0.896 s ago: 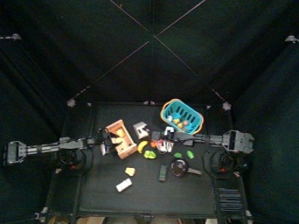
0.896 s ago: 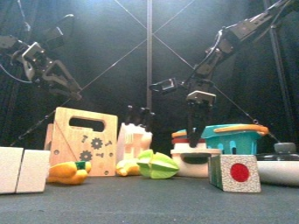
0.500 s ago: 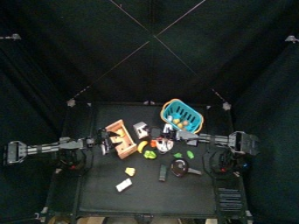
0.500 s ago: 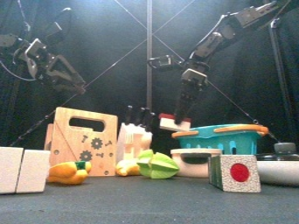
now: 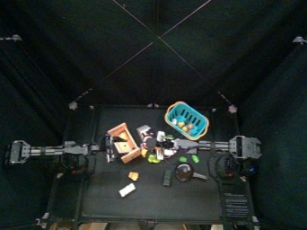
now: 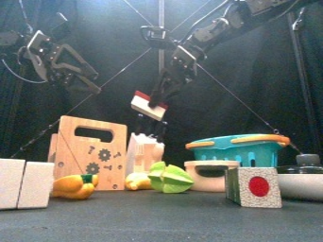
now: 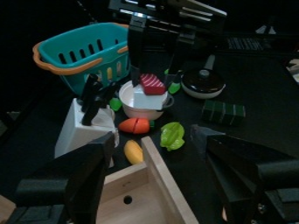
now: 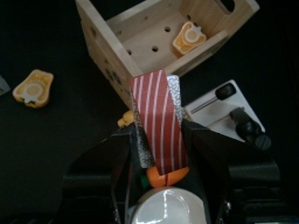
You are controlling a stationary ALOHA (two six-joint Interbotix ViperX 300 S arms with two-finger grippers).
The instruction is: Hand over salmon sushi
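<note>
The salmon sushi [image 6: 149, 105], a white block with a red-and-white striped top, hangs high above the table, tilted. My right gripper [image 6: 157, 94] is shut on it and has reached across the middle; in the right wrist view the sushi [image 8: 158, 121] sits between the jaws, over the wooden box's corner. In the top view the right gripper [image 5: 160, 143] is near the table's middle. My left gripper [image 6: 72, 74] is open and empty, raised at the left, apart from the sushi. The left wrist view shows the sushi [image 7: 152, 84] ahead of its own open gripper [image 7: 163, 184].
Below stand an open wooden box [image 6: 89, 151], a white knife block [image 6: 145, 151], a green vegetable [image 6: 168, 178], a white bowl [image 6: 209, 175], a teal basket [image 6: 240, 147], a block with a red circle [image 6: 254, 186], a pan [image 6: 300, 180] and white blocks [image 6: 25, 182].
My right gripper has lifted the sushi up from beside the basket and carried it left, toward the left arm. The left gripper has shifted slightly.
</note>
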